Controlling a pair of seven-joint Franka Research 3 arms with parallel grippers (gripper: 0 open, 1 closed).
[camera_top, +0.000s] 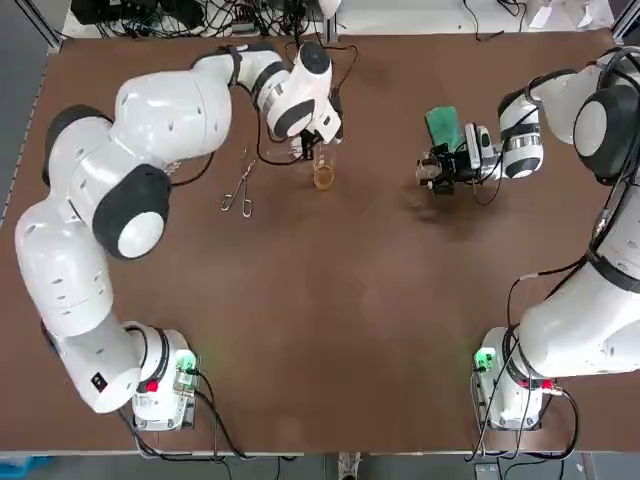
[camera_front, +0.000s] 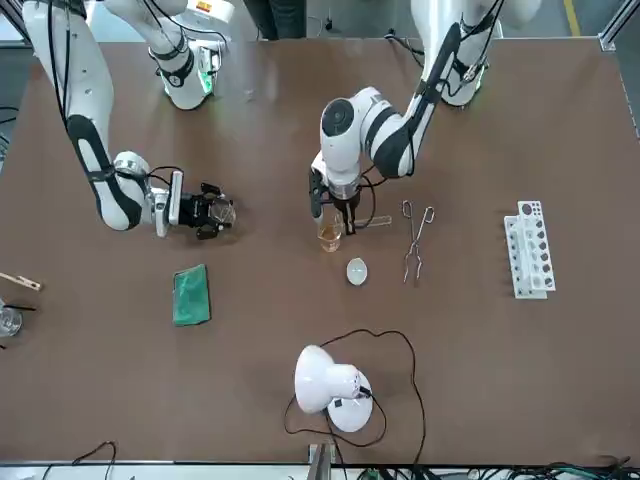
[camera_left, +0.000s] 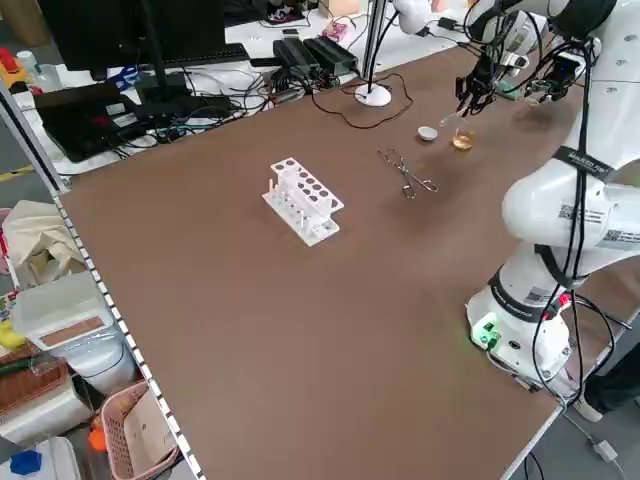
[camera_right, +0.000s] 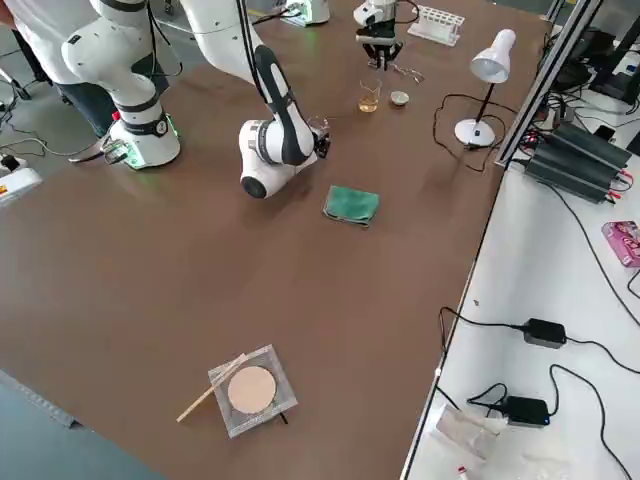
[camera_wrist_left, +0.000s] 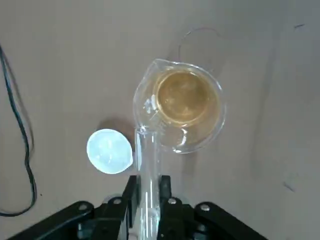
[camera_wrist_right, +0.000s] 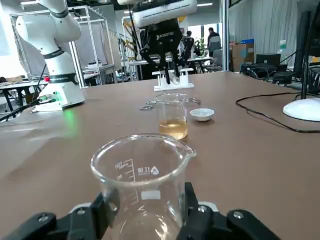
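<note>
My left gripper (camera_top: 308, 143) is shut on a clear glass test tube (camera_wrist_left: 147, 165). The tube's far end lies at the rim of a small beaker (camera_wrist_left: 182, 107) holding amber liquid, which stands on the table (camera_front: 330, 236). A small white dish (camera_wrist_left: 109, 151) sits just beside that beaker. My right gripper (camera_top: 437, 170) is held low and sideways over the table, to the right of the amber beaker. It is shut on an empty graduated glass beaker (camera_wrist_right: 142, 175), held upright, with the amber beaker (camera_wrist_right: 173, 117) straight ahead.
A green cloth (camera_top: 443, 125) lies just beyond the right gripper. Metal tongs (camera_top: 240, 187) lie left of the amber beaker. A white test tube rack (camera_front: 530, 249) and a desk lamp (camera_front: 330, 385) with its cable stand farther off. A wire gauze pad (camera_right: 250, 390) sits near the table's right edge.
</note>
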